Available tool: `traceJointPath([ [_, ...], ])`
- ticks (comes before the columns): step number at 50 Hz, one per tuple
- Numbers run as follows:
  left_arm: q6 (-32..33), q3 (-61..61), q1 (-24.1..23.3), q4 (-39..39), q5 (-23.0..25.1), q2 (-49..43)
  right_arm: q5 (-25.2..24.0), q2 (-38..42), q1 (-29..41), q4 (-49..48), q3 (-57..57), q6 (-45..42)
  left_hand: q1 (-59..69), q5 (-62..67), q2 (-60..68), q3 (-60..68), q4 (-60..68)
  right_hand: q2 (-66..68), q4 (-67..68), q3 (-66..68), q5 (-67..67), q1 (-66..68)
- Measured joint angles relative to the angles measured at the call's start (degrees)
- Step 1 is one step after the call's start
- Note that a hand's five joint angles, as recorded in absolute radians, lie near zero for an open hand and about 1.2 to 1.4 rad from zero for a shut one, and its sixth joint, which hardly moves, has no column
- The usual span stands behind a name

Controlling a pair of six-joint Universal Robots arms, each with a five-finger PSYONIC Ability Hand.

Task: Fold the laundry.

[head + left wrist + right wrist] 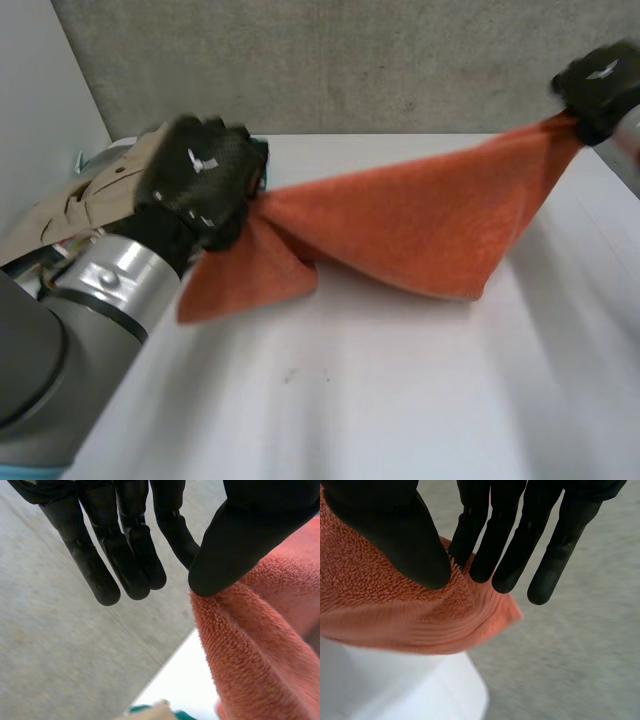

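- Head view, far left: a tan garment (85, 195) lies at the counter (350, 400) edge, just behind my left hand (195, 175).
- The left hand is clamped on one end of the orange towel (400, 225), thumb pressing the bunched terry.
- The towel hangs stretched between both hands, its long axis crossing the counter and rising rightward. Its lower fold sags above the surface.
- The right hand (600, 85) pinches the opposite corner between thumb and fingers, higher and farther back.
- My guess is the ends go down apart on the counter next, and each hand already holds its own.
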Motion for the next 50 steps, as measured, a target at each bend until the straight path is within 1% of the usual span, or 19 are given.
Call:
traceJointPath([
  [2, -0.10, 1.60, 0.75, 0.01, 0.04, 1.80, -0.06, -6.63, -1.80, 1.50, 2.79, -0.11, 1.16, 1.16, 0.00, 0.00, 0.00, 0.00, 0.03, 0.02, 0.00, 0.00],
  [5, -0.16, 3.12, 1.13, 0.03, 0.08, 3.64, -0.27, -13.01, -3.41, 4.79, 4.77, -0.96, 1.17, 1.24, 0.00, 0.00, 0.00, 0.00, 0.18, 0.01, 0.12, 0.00],
  [8, -0.15, 4.20, 1.25, 0.02, 0.15, 4.86, -0.90, -17.11, -4.08, 9.20, 5.67, -2.26, 1.17, 1.24, 0.00, 0.00, 0.00, 0.00, 0.19, 0.02, 0.25, 0.00],
  [10, -0.10, 5.01, 1.22, 0.01, 0.29, 5.44, -2.02, -20.59, -4.44, 14.94, 6.63, -4.13, 1.17, 1.24, 0.00, 0.00, 0.00, 0.00, 0.20, 0.02, 0.32, 0.00],
  [11, -0.08, 5.14, 1.21, 0.01, 0.32, 5.48, -2.21, -21.03, -4.46, 15.84, 6.80, -4.45, 1.17, 1.24, 0.00, 0.00, 0.00, 0.00, 0.20, 0.02, 0.32, 0.00],
  [12, 0.00, 5.57, 1.13, -0.01, 0.42, 5.36, -3.13, -22.69, -4.56, 19.70, 7.63, -5.99, 1.17, 1.24, 0.00, 0.00, 0.00, 0.00, 0.21, 0.01, 0.33, 0.00],
  [14, 0.10, 5.94, 1.02, -0.06, 0.52, 4.82, -3.94, -23.83, -4.59, 22.87, 8.55, -7.51, 1.17, 1.24, 0.00, 0.00, 0.00, 0.00, 0.20, 0.02, 0.33, 0.00],
  [19, 0.22, 6.81, 0.97, -0.99, 0.64, -1.49, -5.54, -24.08, -4.49, 27.05, 12.37, -11.48, 0.94, 0.82, -0.95, -0.92, -0.84, 0.00, 0.21, 0.21, 0.33, 0.00],
  [20, 0.16, 6.88, 0.98, -1.42, 0.58, -3.56, -5.69, -23.44, -4.39, 27.02, 13.22, -12.02, -1.39, -1.60, -3.87, -3.74, -4.04, 0.00, 0.21, 0.21, 0.33, 0.00],
  [21, 0.13, 6.92, 0.99, -1.57, 0.54, -4.32, -5.71, -23.17, -4.36, 26.94, 13.50, -12.15, -1.39, -1.60, -3.87, -3.74, -4.04, 0.00, 0.21, 0.20, 0.33, 0.00],
  [22, 0.02, 7.01, 0.98, -2.25, 0.41, -6.98, -5.79, -22.06, -4.23, 26.41, 14.29, -12.45, -17.15, -15.69, -19.53, -18.00, -18.61, 0.00, 0.21, 0.21, 0.33, 0.00],
  [23, -0.03, 6.98, 0.95, -2.62, 0.36, -8.13, -5.80, -21.45, -4.17, 25.99, 14.63, -12.51, -17.15, -15.69, -19.53, -18.00, -18.61, 0.00, 0.21, 0.21, 0.33, 0.00],
  [24, -0.17, 6.83, 0.87, -3.74, 0.19, -11.21, -5.75, -19.44, -4.04, 24.23, 15.57, -12.42, -34.50, -32.29, -35.71, -35.08, -35.14, 0.01, 0.21, 0.21, 0.33, 0.00],
  [27, -0.64, 6.51, 0.62, -5.67, 0.00, -15.57, -5.53, -16.62, -3.96, 20.30, 16.93, -11.49, -49.01, -48.47, -51.13, -49.99, -51.19, 0.01, 0.21, 0.21, 0.33, 0.00],
  [29, -1.54, 6.46, 0.43, -6.77, -0.03, -17.95, -5.37, -15.43, -3.97, 17.25, 18.04, -10.38, -51.69, -52.34, -54.34, -53.87, -54.89, 0.01, 0.21, 0.21, 0.33, 0.00],
  [34, -6.00, 7.52, 0.36, -8.01, 0.19, -22.02, -5.25, -15.19, -4.04, 11.21, 21.05, -7.70, -51.79, -53.00, -55.21, -54.71, -55.75, 0.01, 0.21, 0.21, 0.33, 0.00],
  [40, -10.94, 12.36, 0.10, -9.04, 0.22, -28.81, -5.60, -16.89, -4.31, 8.20, 24.45, -6.52, -49.79, -50.12, -53.03, -53.13, -53.11, 0.01, 0.21, 0.21, 0.52, 0.00],
  [47, -11.89, 18.97, -0.21, -10.48, -0.07, -36.32, -5.75, -17.59, -4.45, 6.34, 27.24, -6.60, -41.70, -43.06, -45.98, -45.79, -46.09, 0.01, 0.21, 0.21, 0.80, 0.00],
  [50, -11.74, 21.82, -0.32, -10.81, -0.12, -38.82, -5.75, -17.59, -4.45, 5.87, 28.26, -6.69, -35.04, -36.90, -39.42, -39.52, -39.81, 0.01, 0.21, 0.21, 0.80, 0.00],
])
